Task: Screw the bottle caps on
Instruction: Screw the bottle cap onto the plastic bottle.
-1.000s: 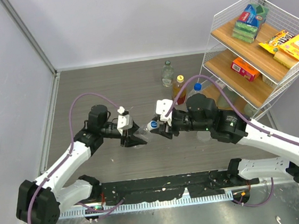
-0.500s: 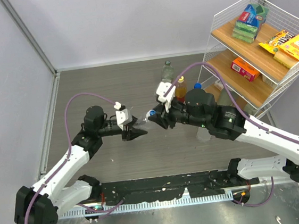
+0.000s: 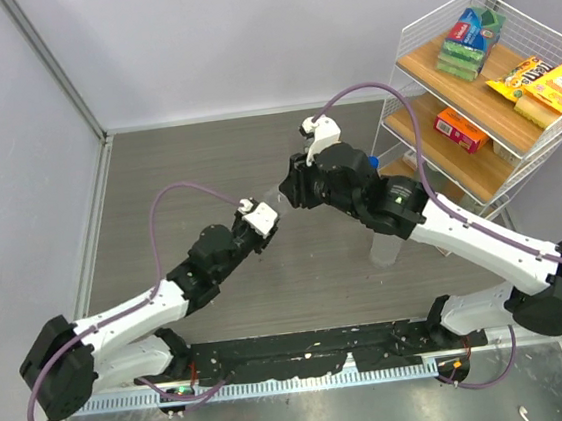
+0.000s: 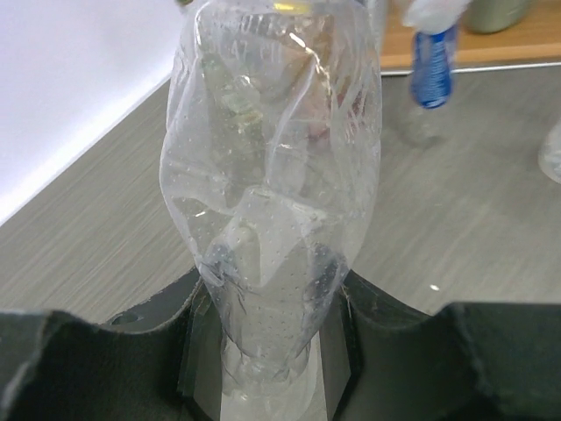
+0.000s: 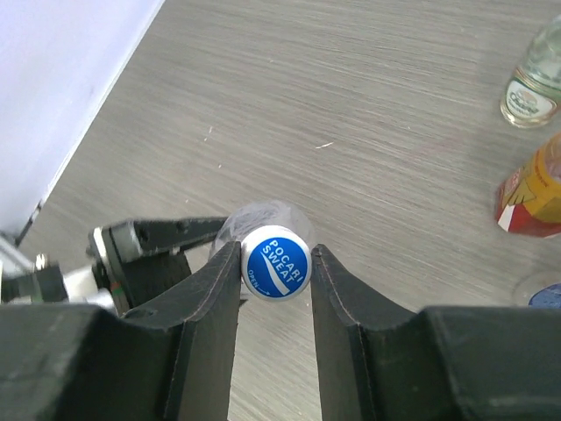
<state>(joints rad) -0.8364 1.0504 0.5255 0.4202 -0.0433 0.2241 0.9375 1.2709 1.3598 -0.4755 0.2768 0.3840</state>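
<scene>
Cap first: a white cap with a blue middle [image 5: 275, 262], printed "POCARI SWEAT", sits between the two dark fingers [image 5: 215, 298] of the right end effector [image 5: 274, 253], which press on it from either side. Right behind it in the right wrist view is the neck end of a crumpled clear bottle [image 5: 260, 216]. The cap hides the bottle's mouth, and I cannot tell if it is on the thread.

The left wrist view shows this bottle [image 4: 276, 202] dented and creased. Its body is gripped in the left end effector [image 4: 272, 294], whose fingers [image 4: 193, 346] close against both sides of it.

From above, the left end effector [image 3: 259, 223] and the right end effector [image 3: 289, 191] meet nose to nose over the middle of the grey wood-grain table [image 3: 186, 170], with cap and bottle held off its surface between them.

Beyond the pair, towards the right, a clear bottle [image 5: 533, 83] stands upright. Just beside it is an amber bottle with a red label [image 5: 529, 189]. A blue-labelled bottle [image 4: 434, 66] stands near the foot of a wire rack [image 3: 391, 108] at the table's right side. The rack's wooden shelves carry snack boxes [image 3: 462, 129].
</scene>
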